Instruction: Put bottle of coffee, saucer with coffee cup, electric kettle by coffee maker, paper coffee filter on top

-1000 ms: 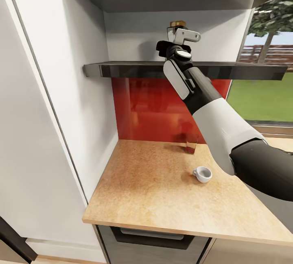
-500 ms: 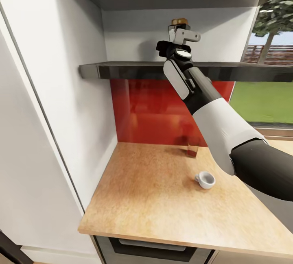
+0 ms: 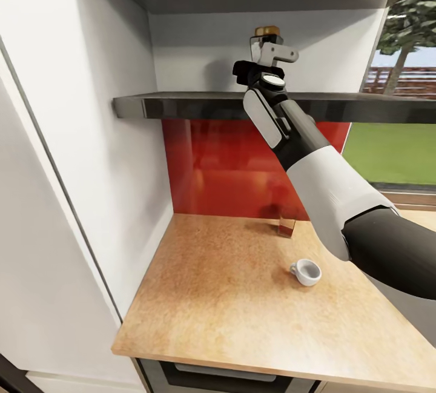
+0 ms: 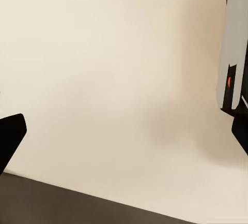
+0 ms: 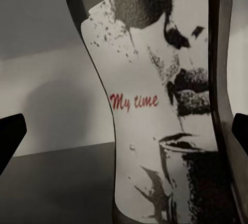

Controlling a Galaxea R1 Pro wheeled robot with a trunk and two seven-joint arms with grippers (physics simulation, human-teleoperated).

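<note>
I am reaching my right gripper (image 3: 266,54) up to the dark glossy shelf (image 3: 181,104) in the upper middle of the head view, and the tall dark-glass bottle of coffee with the white printed label and gold cap (image 3: 266,32) is standing directly ahead of it, its cap peeking just over the white claw body. In the right wrist view that bottle of coffee (image 5: 160,110) is looming large and close, upright on its long axis, with the red "My time" lettering facing me; my two black fingertips (image 5: 10,133) are showing at the far edges of that frame, well apart, with the bottle between them and not yet touched, so the claw is standing released and spread. I judge the coming move turns on this: the bottle lies straight along the fingers' line, vertical, so I am needing only to push forward a little and clench on the label's waist, keeping the pinch level to avoid tipping it against the white back wall (image 3: 200,54). My right arm is clearly the nearer one; my left gripper (image 4: 124,146) is pointing at a plain cream surface, its dark fingertips also sitting at the frame's edges, spread and holding nothing. Lower in the head view, the small white coffee cup (image 3: 306,272) is resting on the speckled wooden countertop (image 3: 218,296).
</note>
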